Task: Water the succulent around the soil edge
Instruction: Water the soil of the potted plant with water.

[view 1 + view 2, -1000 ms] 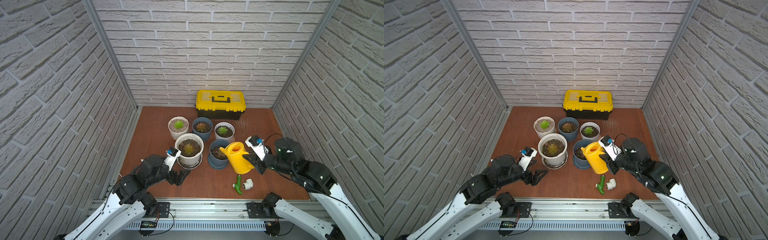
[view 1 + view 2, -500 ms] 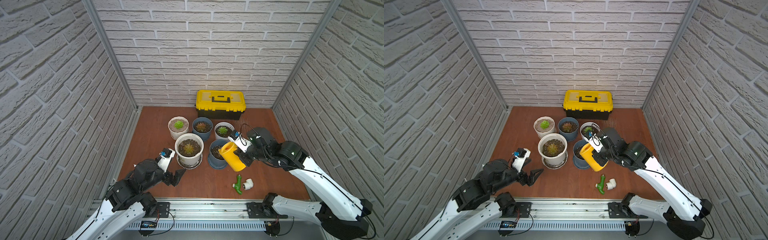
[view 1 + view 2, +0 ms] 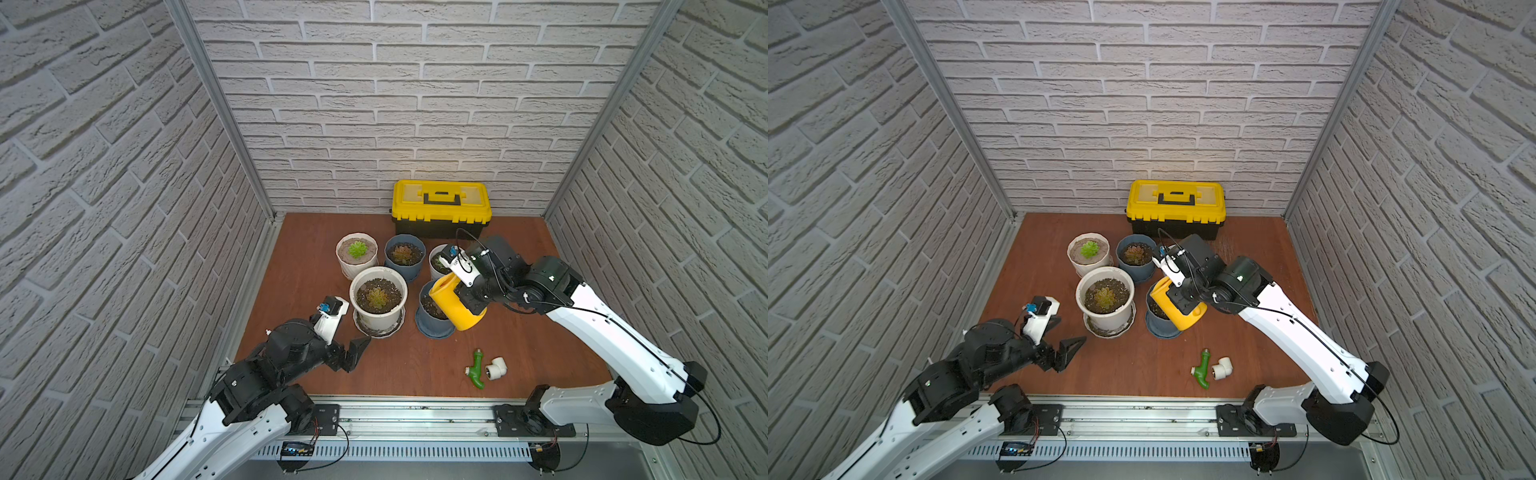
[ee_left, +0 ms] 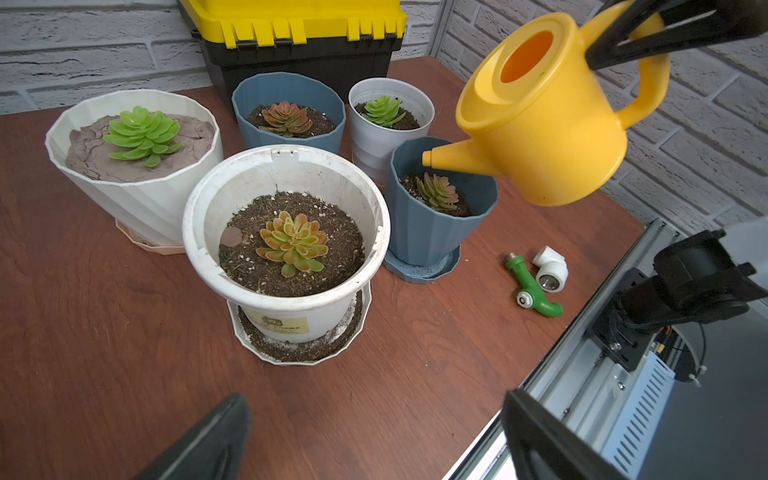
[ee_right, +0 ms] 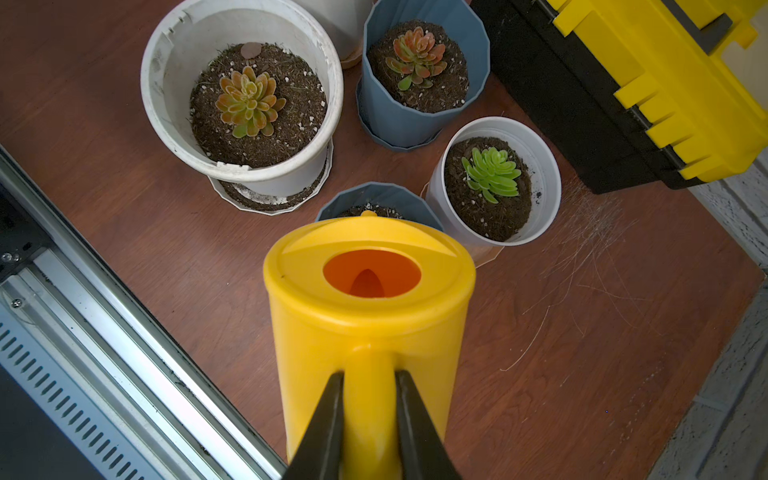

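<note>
Plainly, right gripper (image 5: 369, 376) clamps watering can (image 4: 540, 124), left gripper (image 4: 374, 399) gapes; top views hide its spout (image 4: 455, 160).

Left arm folded low, forearm aimed at the large white pot (image 3: 1106, 322); left gripper (image 3: 1071, 328) just off the pot's near-left side, jaws spread wide, nothing between them. Right arm stretched up and inward, wrist raised to the pot's right. Right gripper (image 5: 370, 376) pinched on the handle of the yellow watering can (image 5: 368, 316).
</note>
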Controlling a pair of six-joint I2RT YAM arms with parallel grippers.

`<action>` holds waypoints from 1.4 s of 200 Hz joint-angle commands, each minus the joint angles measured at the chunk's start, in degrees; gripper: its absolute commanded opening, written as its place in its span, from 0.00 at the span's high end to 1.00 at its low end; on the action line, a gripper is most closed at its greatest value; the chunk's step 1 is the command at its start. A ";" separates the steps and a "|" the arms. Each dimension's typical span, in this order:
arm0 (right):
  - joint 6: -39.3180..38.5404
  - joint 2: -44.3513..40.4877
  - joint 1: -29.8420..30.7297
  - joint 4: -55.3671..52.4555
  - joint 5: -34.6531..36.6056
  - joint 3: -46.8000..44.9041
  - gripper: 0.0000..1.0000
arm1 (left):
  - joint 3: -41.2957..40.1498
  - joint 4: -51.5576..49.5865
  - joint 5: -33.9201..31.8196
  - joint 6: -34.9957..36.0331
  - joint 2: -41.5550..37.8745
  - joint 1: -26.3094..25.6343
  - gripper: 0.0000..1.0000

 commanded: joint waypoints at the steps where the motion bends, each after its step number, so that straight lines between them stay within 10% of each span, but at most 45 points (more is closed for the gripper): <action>1: 1.43 0.05 0.33 1.44 2.19 2.38 0.97 | -0.09 0.83 -0.63 -0.11 -0.31 -0.27 0.02; 280: 2.32 -1.53 -3.93 -8.58 7.80 2.11 0.97 | -0.21 0.98 -0.87 -0.14 0.82 -0.18 0.02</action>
